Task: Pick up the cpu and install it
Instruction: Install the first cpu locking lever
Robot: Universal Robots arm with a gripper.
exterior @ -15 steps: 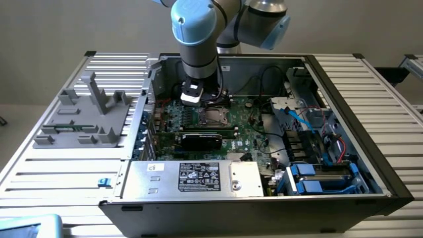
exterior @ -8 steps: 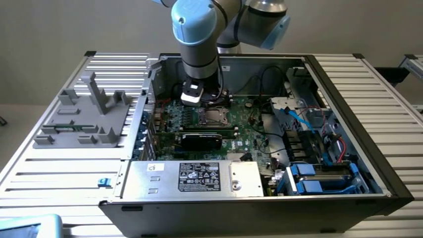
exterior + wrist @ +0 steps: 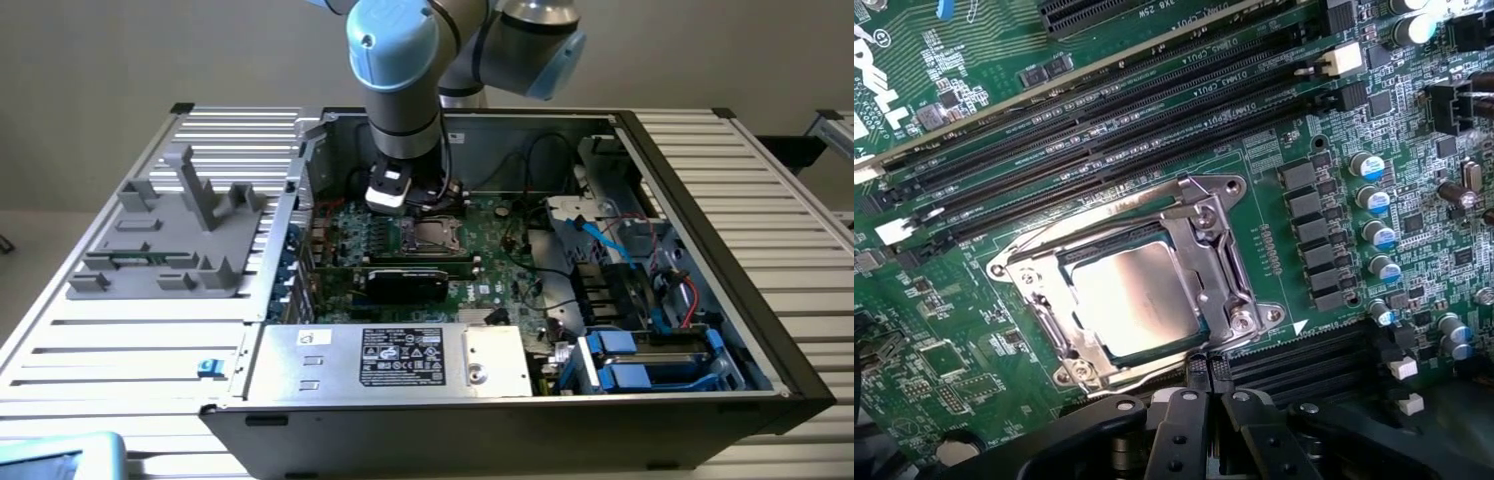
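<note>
exterior view: our arm (image 3: 400, 90) reaches down into the open case (image 3: 467, 430), gripper (image 3: 427, 210) low over the board (image 3: 501, 270). wrist view: the cpu (image 3: 1139, 300) lies flat in the socket (image 3: 1219, 250), and our fingers (image 3: 1179, 425) are pressed together, just beside the socket's edge.

Upper links of the arm (image 3: 400, 70) are cut off by the exterior view's top edge. Body of the gripper (image 3: 1199, 370) is cut off by the picture's edge. Rim of the cpu (image 3: 1139, 300) is partly hidden under the socket frame (image 3: 1229, 270). Lettering on the motherboard (image 3: 1269, 205) is mostly unreadable.
</note>
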